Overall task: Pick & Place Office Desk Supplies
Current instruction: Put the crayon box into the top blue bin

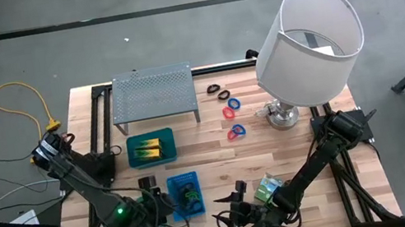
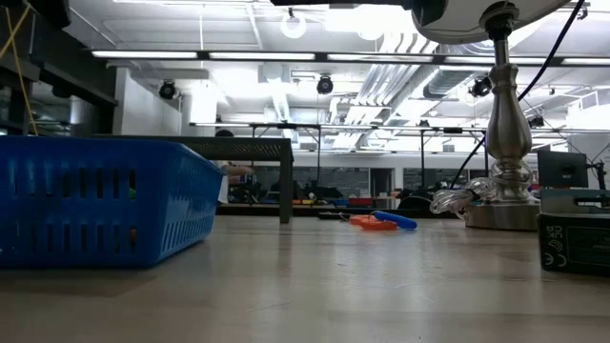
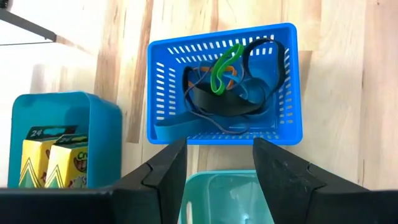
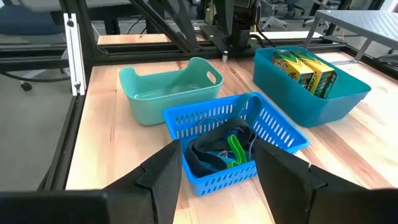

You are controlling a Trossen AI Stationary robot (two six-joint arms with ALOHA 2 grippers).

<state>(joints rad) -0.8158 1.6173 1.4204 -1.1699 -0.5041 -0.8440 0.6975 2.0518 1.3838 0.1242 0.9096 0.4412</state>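
A blue slotted basket (image 3: 224,87) on the table holds black bands and a green loop (image 3: 224,65). My left gripper (image 3: 219,146) hangs open over a pale mint tub (image 3: 224,196) just beside the basket, with nothing between its fingers. My right gripper (image 4: 217,152) stands open near the table's front edge, pointing at the basket (image 4: 236,140) from the right, apart from it. A dark teal tub (image 1: 150,148) holds yellow packets. Red and blue rings (image 1: 234,119) and black loops (image 1: 218,90) lie on the table to the left of the lamp.
A grey perforated rack (image 1: 153,94) stands at the table's far side. A big white-shaded lamp (image 1: 307,41) stands at the far right, its metal foot (image 2: 500,191) on the wood. A yellow-green packet (image 1: 266,188) lies beside the right arm. Bare wood shows mid-table.
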